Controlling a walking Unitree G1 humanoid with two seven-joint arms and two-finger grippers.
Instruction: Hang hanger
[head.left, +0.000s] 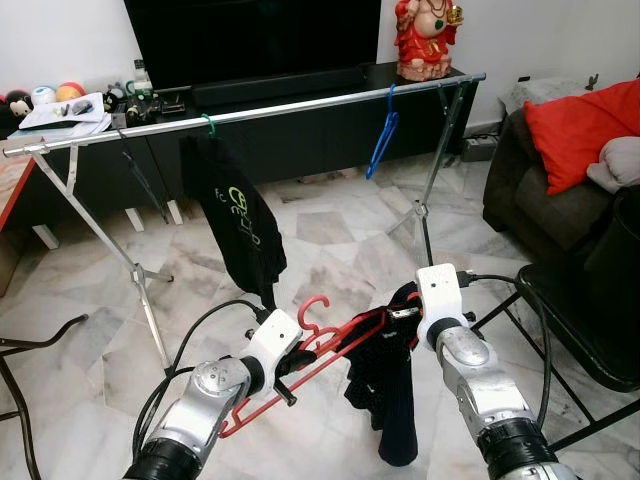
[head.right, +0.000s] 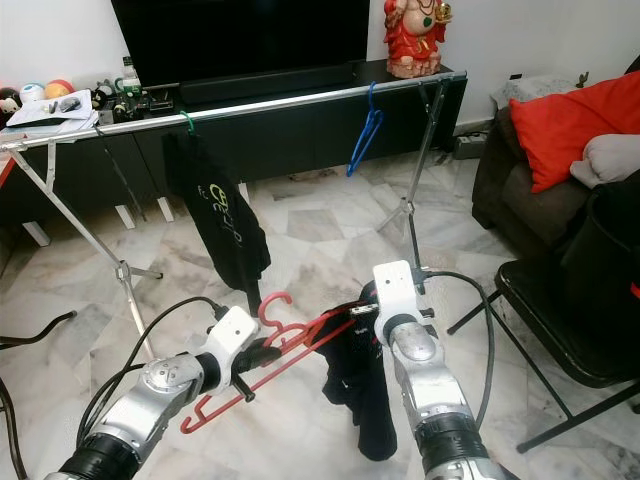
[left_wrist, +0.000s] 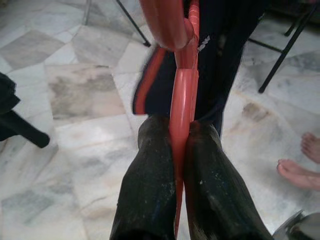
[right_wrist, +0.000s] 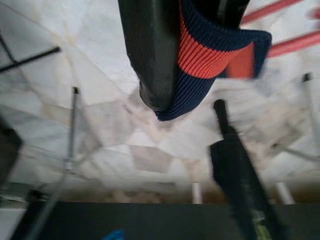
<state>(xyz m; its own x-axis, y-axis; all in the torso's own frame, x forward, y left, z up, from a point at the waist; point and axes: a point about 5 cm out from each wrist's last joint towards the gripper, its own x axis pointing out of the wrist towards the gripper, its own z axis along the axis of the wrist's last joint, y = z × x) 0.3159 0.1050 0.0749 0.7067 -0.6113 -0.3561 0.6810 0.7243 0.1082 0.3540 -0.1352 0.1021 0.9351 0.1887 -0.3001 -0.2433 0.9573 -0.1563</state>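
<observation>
Marble floor underfoot, a long metal clothes rail (head.left: 300, 108) stretching across the room in front of a dark TV cabinet (head.left: 300, 130), and both arms are up and busy. Down at the left gripper (left_wrist: 181, 135), the two black fingers (left_wrist: 150, 170) are clamped tight on the thin red bar of the red hanger (head.left: 300, 355), pinching it edge-on, with the hook (head.left: 312, 305) curling up just beyond the wrist. Over on the right gripper (head.left: 405, 312), the fingers are closed on the dark garment (head.left: 392, 400), gripping its ribbed navy-and-red hem where it drapes over the hanger's far end. That garment hangs in a long bunch toward the floor. Further out, the rail already carries a black T-shirt (head.left: 238, 225) on a green hook and an empty blue hanger (head.left: 382, 135), with open rail between them. A person's bare feet (left_wrist: 300, 160) stand near on the tiles. Now the risks, as I read them: that pinch on a slim plastic bar could let the hanger twist as it rises, swinging the hook off line so it misses the rail. The garment looks only partly seated, so it may slide off once the right side lets go. And the rail sits well ahead and higher, so a short reach could knock the stand.
</observation>
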